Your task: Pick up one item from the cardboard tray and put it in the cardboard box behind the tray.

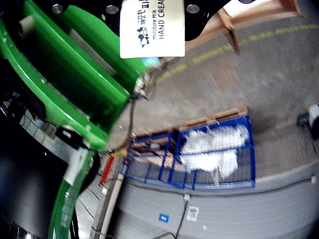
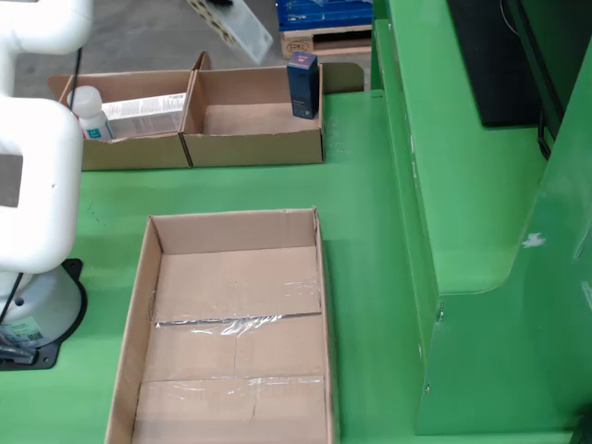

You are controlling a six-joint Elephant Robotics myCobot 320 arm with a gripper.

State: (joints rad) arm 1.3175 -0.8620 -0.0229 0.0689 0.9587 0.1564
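Observation:
In the gripper view my gripper (image 1: 151, 11) holds a white hand cream box (image 1: 152, 30) between its black jaws at the top of the frame. In the still view this white box (image 2: 231, 26) hangs in the air at the top edge, above and behind the two cardboard boxes; the gripper itself is almost cut off there. The cardboard tray (image 2: 319, 277) in the foreground is empty. The right box (image 2: 254, 146) holds an upright dark blue carton (image 2: 302, 85). The left box (image 2: 129, 150) holds a white bottle (image 2: 88, 111) and a flat white carton (image 2: 143, 113).
The white arm and its base (image 2: 32, 203) stand left of the tray. A raised green ledge (image 2: 444, 185) runs along the table's right side. A blue wire cage on a pallet (image 1: 199, 154) stands on the floor beyond the table.

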